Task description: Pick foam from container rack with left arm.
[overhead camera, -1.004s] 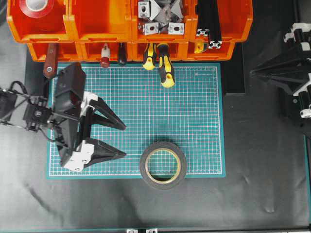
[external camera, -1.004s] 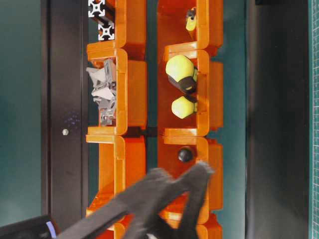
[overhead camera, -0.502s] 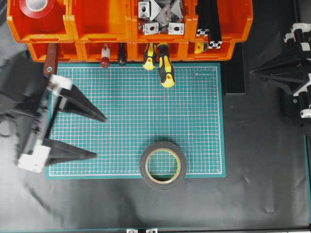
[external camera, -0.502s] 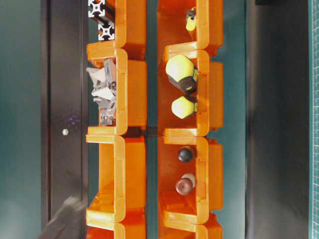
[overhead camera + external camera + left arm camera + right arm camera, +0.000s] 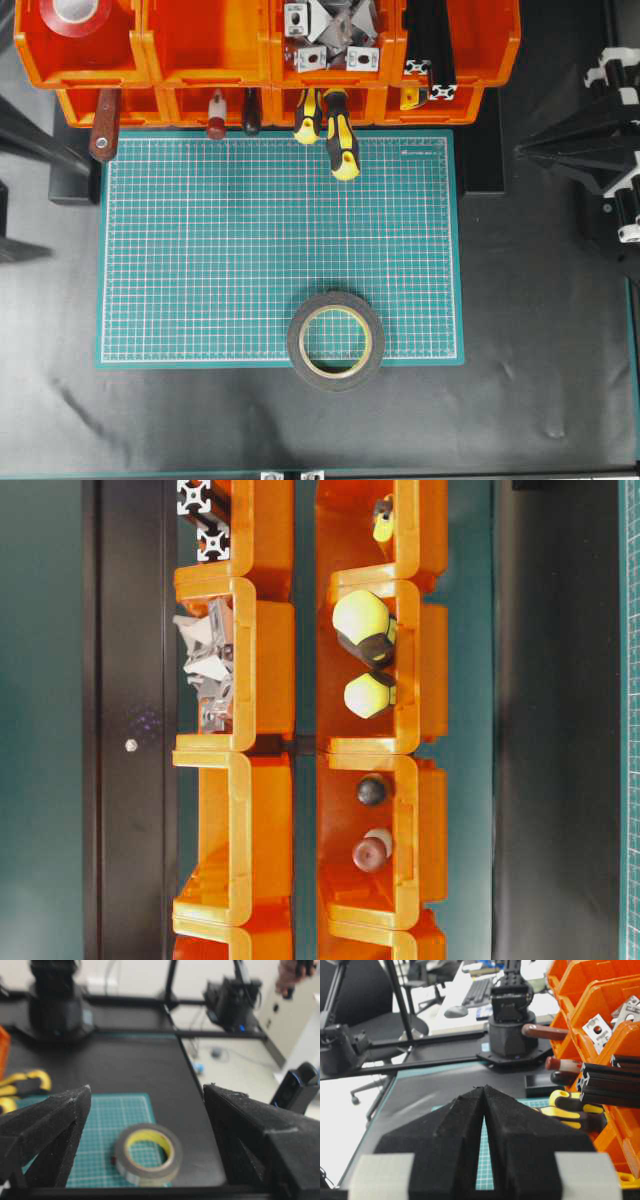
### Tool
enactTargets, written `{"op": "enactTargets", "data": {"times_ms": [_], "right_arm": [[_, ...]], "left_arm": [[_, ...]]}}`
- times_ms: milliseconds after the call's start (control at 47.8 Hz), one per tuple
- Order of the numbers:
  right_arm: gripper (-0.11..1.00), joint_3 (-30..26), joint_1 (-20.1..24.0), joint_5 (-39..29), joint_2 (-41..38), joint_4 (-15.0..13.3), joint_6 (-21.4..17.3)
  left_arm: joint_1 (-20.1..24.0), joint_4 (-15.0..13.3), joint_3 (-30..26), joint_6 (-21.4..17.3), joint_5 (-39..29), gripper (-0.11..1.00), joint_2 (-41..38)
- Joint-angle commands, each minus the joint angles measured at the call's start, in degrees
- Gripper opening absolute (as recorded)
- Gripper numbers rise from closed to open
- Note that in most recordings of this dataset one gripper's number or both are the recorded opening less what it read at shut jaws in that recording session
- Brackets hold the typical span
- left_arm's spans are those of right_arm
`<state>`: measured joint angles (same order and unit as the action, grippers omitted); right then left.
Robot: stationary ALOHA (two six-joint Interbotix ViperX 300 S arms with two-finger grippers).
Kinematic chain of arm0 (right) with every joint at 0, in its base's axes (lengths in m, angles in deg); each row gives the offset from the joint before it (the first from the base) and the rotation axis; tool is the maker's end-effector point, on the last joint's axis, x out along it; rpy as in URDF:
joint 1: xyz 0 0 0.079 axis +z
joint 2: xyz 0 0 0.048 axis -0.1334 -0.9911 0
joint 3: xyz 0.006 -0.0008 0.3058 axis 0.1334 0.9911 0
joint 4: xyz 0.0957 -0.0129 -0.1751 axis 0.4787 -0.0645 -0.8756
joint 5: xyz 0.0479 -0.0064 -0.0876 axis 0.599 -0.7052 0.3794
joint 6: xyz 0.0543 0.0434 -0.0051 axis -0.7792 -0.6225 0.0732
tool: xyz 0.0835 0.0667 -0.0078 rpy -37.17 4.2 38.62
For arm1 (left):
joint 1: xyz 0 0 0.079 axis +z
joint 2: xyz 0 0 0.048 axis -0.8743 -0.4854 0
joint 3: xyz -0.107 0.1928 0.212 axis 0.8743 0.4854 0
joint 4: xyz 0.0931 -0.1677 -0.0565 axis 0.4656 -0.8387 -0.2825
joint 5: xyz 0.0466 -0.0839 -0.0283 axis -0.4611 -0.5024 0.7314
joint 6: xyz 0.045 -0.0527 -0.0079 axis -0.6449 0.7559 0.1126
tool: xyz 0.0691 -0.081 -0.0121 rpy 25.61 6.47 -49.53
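One foam point(image 5: 336, 340) ring lies flat at the cutting mat's point(image 5: 250, 250) front edge, ahead of the wide-spread left hand point(image 5: 145, 1110).

Left arm point(image 5: 25, 150) apparently almost offstage now.

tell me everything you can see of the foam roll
The foam roll is a wide ring with a black outer rim, a cream band and a yellowish inner core around an open centre. It lies flat at the near edge of the green mat, partly over the black table. Nothing grips or touches it; the left wrist view shows it between the open left gripper's fingers, farther off.
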<state>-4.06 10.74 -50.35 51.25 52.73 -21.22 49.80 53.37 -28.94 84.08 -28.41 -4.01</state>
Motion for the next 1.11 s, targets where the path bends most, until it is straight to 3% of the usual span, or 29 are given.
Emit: {"op": "enactTargets", "data": {"times_ms": [0, 251, 544, 1088], "right_arm": [[0.00, -1.9, 0.1, 0.1, -0.3, 0.2, 0.0], [0.00, -1.9, 0.1, 0.7, -0.3, 0.2, 0.4], [0.00, -1.9, -0.1, 0.8, -0.1, 0.2, 0.3], [0.00, -1.4, -0.1, 0.5, 0.1, 0.2, 0.0]], "left_arm": [[1.1, 0.2, -0.2, -0.9, -0.7, 0.87, 1.8], [4.4, 0.3, 1.5, -3.0, -0.2, 0.81, 3.6], [4.9, 0.2, 2.7, -3.2, 3.9, 0.79, 3.3], [4.8, 0.2, 5.1, -0.6, 5.2, 0.78, 3.3]]}}
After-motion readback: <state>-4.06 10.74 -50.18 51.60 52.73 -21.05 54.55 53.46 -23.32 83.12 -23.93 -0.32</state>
